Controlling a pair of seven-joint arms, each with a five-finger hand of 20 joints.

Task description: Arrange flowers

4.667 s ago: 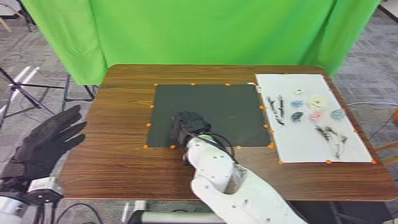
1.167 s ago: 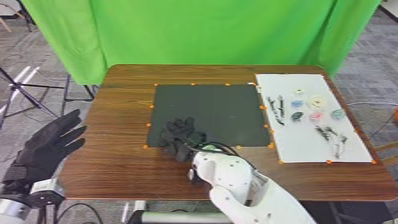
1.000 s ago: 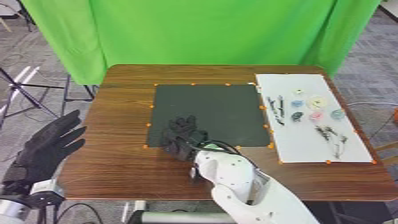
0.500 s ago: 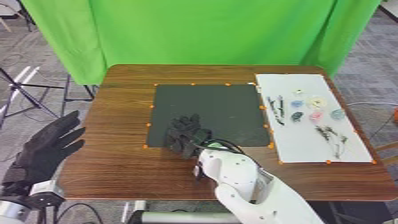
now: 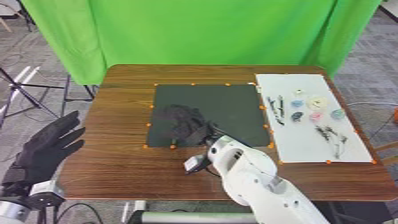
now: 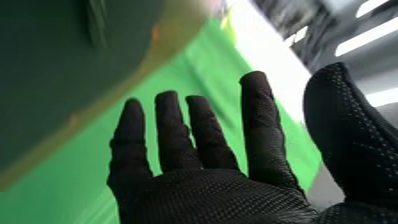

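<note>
1. Flower heads [image 5: 316, 103] and sprigs [image 5: 325, 131] lie on a white sheet [image 5: 300, 147], right of the dark mat [image 5: 218, 100].
2. Over the mat's near-left part, the right hand [image 5: 188, 126] is released, fingers straight.
3. Left of the mat, the left hand [image 5: 37, 150] is released too.
4. Brown wooden table [image 5: 115, 165] surrounds the mat.
5. Beyond it hangs a green curtain [image 5: 222, 32]; grey carpet [image 5: 378, 75] lies farther out.

The counter [image 5: 115, 165] is grained wood with a soft sheen. At centre, the mat [image 5: 231, 107] looks smooth and matt; at right, the sheet [image 5: 298, 145] looks like smooth matt paper. The curtain [image 5: 222, 37] across the top is folded cloth. The left hand [image 5: 40, 152] and right hand [image 5: 188, 127] wear matt fabric, finely textured on the right one in the wrist view. The arm [image 5: 271, 187] at bottom looks like smooth plastic.
</note>
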